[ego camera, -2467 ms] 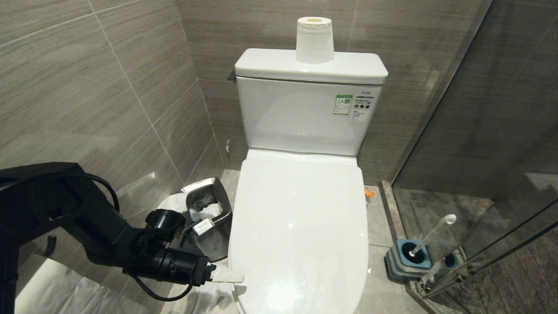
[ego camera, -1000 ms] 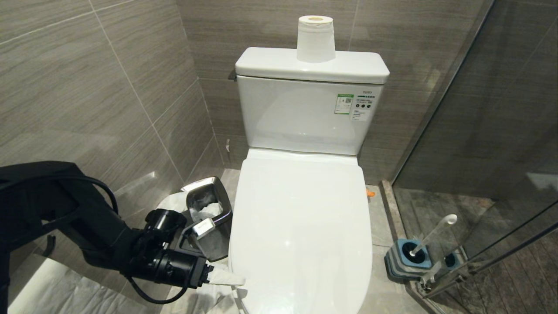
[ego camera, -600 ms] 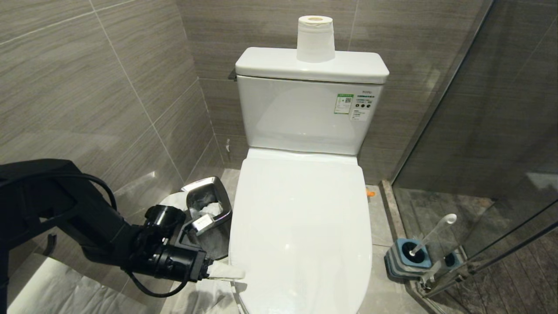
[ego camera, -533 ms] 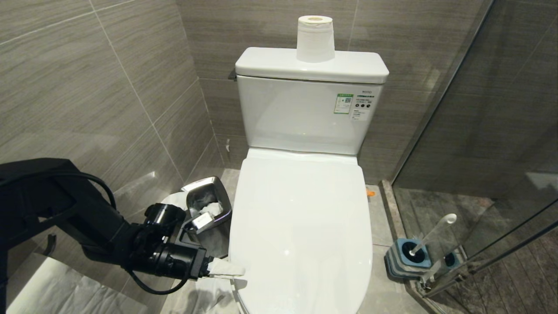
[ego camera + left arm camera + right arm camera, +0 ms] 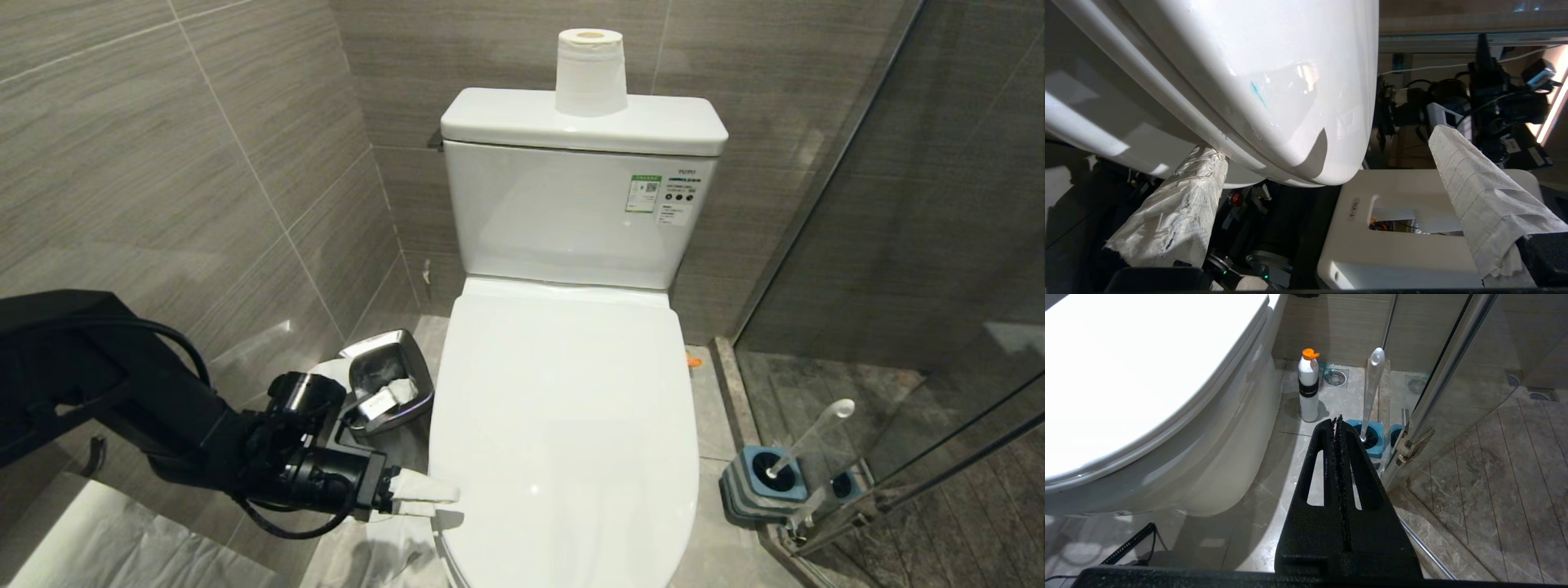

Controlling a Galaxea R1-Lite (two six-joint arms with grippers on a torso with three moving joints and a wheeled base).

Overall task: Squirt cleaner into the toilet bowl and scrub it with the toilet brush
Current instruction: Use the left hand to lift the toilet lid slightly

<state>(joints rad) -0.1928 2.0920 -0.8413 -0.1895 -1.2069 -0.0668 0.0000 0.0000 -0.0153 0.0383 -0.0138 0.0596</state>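
One steel waste bin (image 5: 390, 382) beside the toilet bowl (image 5: 563, 425) holds crumpled paper (image 5: 395, 392)

glossy white ceramic toilet bowl (image 5: 563, 425), shiny steel waste bin (image 5: 390, 384), matte stone-look wall tiles (image 5: 163, 163), soft paper roll (image 5: 590, 72) and crinkly tissue-wrapped fingers (image 5: 1175, 212)

obstacle: waste bin (image 5: 390, 384) beside toilet bowl (image 5: 563, 433) | right floor open

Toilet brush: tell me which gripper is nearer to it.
Right. The right gripper, shut, hangs just short of the toilet brush in its holder; the left gripper is across the toilet, at the lid's front-left edge.
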